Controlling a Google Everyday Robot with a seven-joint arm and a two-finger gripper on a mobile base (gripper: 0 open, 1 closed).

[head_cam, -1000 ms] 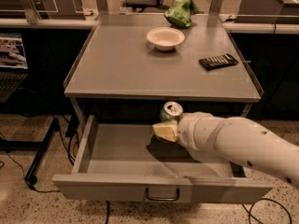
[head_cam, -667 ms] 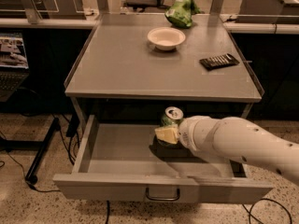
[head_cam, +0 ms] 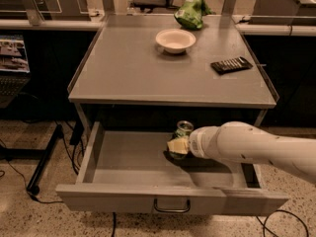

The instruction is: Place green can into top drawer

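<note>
speckled floor (head_cam: 29, 216) and dark shelving surround a grey metal desk (head_cam: 148, 78) standing in the middle of the room. its top drawer (head_cam: 123, 157) is pulled fully out toward the near side, the loop handle (head_cam: 171, 206) on its front panel. a bulky white arm (head_cam: 256, 147) reaches in from the right, over the drawer's right half. the end effector (head_cam: 178, 144) sits inside the drawer opening, just under the desk's near edge, and is clamped on the green can (head_cam: 184, 129), which stands upright with its silver top showing above the pale pads. whether the can's base touches the drawer floor i cannot tell; a dark shadow lies right beneath it. on the desk far back are a green snack bag (head_cam: 190, 11), a white bowl (head_cam: 176, 39) and, to the right, a flat black snack bar.

the step in hand looks like the set-down. it would go best by lowering straight down with the can kept upright, letting go only once the base is seated, then backing out to the right without brushing the can or the desk's underside.

compared with a second ago, the can sits lower, now deeper in the drawer and nearer its floor; the desk's items are unmoved.
</note>
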